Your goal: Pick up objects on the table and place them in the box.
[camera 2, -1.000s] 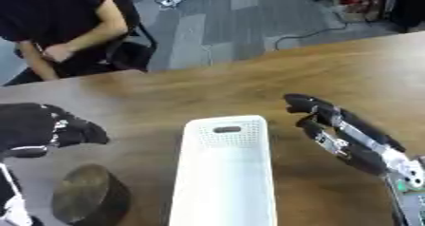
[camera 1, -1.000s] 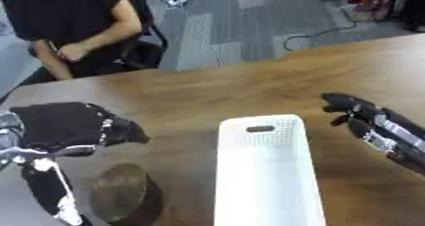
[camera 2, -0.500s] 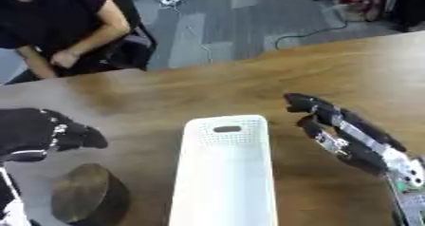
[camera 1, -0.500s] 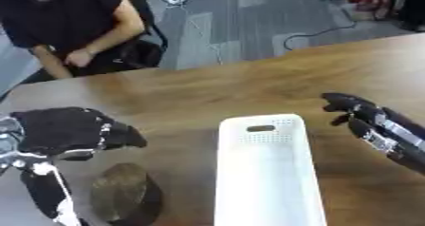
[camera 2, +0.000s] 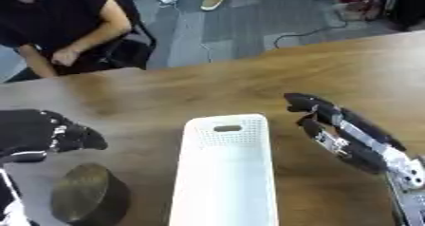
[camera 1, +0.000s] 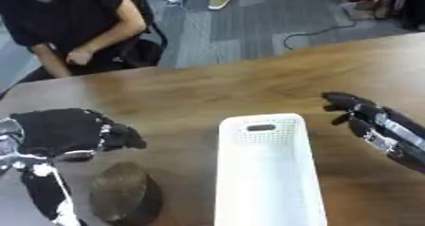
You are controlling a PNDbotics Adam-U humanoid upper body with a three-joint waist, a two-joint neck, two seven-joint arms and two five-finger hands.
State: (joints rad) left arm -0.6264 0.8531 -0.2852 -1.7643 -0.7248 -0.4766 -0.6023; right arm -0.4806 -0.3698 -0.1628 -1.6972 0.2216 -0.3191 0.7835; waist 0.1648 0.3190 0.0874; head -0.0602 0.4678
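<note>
A long white perforated box (camera 1: pixel 267 182) lies lengthwise in the middle of the wooden table, with nothing inside it. A dark, round, drum-shaped object (camera 1: pixel 124 199) stands to its left near the front edge. My black left hand (camera 1: pixel 63 130) hovers just above and behind that object, its fingers relaxed and bent down, holding nothing. My right hand (camera 2: pixel 340 131) lies to the right of the box with its fingers stretched out towards the far left, and it is empty and not touching the box.
The table's far edge (camera 1: pixel 249 59) runs across the top of the view, with grey floor and cables behind it. A person in black sits at the far left edge. Bare wood lies behind the box and between it and each hand.
My left hand has sunk slightly towards the round object. The box, the round object and my right hand stay where they were.
</note>
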